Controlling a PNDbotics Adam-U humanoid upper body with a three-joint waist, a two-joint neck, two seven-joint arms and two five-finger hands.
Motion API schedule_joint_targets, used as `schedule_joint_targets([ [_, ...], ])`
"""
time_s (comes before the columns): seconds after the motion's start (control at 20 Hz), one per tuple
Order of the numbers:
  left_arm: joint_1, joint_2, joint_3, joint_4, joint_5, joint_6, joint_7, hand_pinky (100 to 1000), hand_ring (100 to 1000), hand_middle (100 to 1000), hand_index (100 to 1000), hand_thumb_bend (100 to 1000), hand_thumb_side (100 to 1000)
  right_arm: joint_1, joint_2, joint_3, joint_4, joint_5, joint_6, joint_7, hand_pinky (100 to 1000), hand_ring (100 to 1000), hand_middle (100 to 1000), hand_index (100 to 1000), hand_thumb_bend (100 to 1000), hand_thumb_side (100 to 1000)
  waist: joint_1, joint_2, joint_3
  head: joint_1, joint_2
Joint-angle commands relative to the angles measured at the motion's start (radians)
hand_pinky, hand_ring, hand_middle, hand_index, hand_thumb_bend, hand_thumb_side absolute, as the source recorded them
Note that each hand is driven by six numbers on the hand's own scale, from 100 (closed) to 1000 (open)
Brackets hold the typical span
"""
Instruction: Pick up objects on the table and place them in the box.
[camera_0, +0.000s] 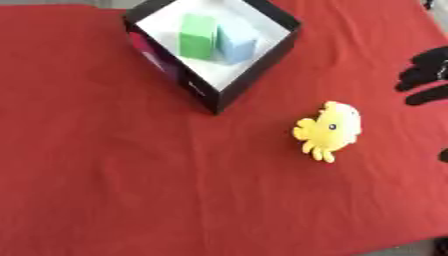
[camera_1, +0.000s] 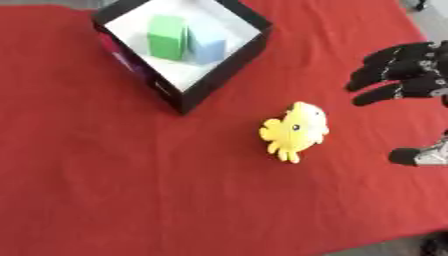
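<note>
The yellow plush toy (camera_1: 294, 131) lies on the red cloth (camera_1: 131, 190) a little right of the frame's centre, flat on its side with its stubby legs pointing down-left. At the right edge of the frame the right hand (camera_1: 407, 75) hovers with its fingers spread and only slightly bent, thumb showing lower down; it has hold of nothing and is apart from the toy. The left hand does not show in either view.

The risks from here look plain enough. The toy is soft and low on the cloth, so fingers coming in from the side could shove it away toward the lower left instead of closing round it. The cloth has wrinkles, and a scraping fingertip might drag or bunch it, shifting the toy with it. A pinch on one small leg alone would probably let the toy dangle and slip on the way to the box.

The black box (camera_1: 229, 59) sits at the top of the frame, left of centre, turned corner-on like a diamond, with a white inside. In it stand a green block (camera_1: 166, 37) and a light blue block (camera_1: 208, 46), side by side and touching. They fill the middle, leaving bare white floor toward the lower corner. A drop onto the blocks could bounce the toy against the wall or over it, so that open corner seems the safer target.
</note>
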Motion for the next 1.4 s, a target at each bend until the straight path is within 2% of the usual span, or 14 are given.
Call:
schedule_joint_targets([
  [0.05, -0.01, 0.01, 0.001, -0.02, -0.006, 0.002, -0.005, 799, 703, 717, 809, 120, 705, 0.002, -0.043, 0.025, 0.021, 0.098, 0.0, -0.057, 912, 897, 865, 910, 382, 423, -0.013, -0.03, 0.002, -0.01, 0.003],
  [0.25, -0.011, 0.007, -0.005, -0.02, -0.009, 0.006, -0.013, 803, 702, 716, 805, 119, 707, 0.006, -0.041, 0.065, 0.038, 0.192, 0.0, -0.115, 912, 899, 869, 926, 375, 408, -0.011, -0.029, 0.006, -0.026, 0.004],
  [0.4, -0.014, 0.003, -0.009, -0.02, -0.007, 0.01, -0.017, 811, 702, 714, 801, 117, 707, -0.008, -0.035, 0.088, 0.063, 0.218, 0.0, -0.158, 908, 893, 860, 932, 357, 374, -0.009, -0.029, 0.011, -0.038, 0.007],
  [0.55, -0.018, -0.001, -0.013, -0.02, -0.006, 0.018, -0.019, 812, 702, 713, 799, 116, 708, -0.037, -0.025, 0.108, 0.101, 0.195, 0.0, -0.184, 901, 882, 850, 932, 317, 364, -0.007, -0.029, 0.017, -0.05, 0.009],
  [0.7, -0.027, -0.006, -0.017, -0.02, -0.003, 0.023, -0.021, 812, 703, 713, 797, 115, 705, -0.073, -0.014, 0.134, 0.136, 0.143, 0.0, -0.168, 894, 869, 839, 933, 274, 363, -0.005, -0.029, 0.027, -0.065, 0.008],
  [1.0, -0.039, -0.012, -0.023, -0.02, -0.003, 0.03, -0.024, 812, 703, 711, 790, 109, 703, -0.141, 0.017, 0.166, 0.169, -0.018, 0.0, -0.04, 878, 835, 824, 935, 188, 362, -0.005, -0.026, 0.045, -0.085, 0.008],
  [1.15, -0.043, -0.013, -0.026, -0.02, -0.003, 0.032, -0.025, 811, 703, 709, 786, 106, 702, -0.169, 0.031, 0.172, 0.182, -0.116, 0.0, 0.055, 875, 831, 825, 947, 139, 455, -0.006, -0.025, 0.052, -0.091, 0.008],
  [1.4, -0.05, -0.016, -0.029, -0.02, -0.005, 0.039, -0.025, 811, 704, 707, 783, 103, 701, -0.219, 0.055, 0.178, 0.19, -0.283, 0.0, 0.242, 879, 840, 834, 960, 111, 516, -0.008, -0.023, 0.065, -0.104, 0.012],
])
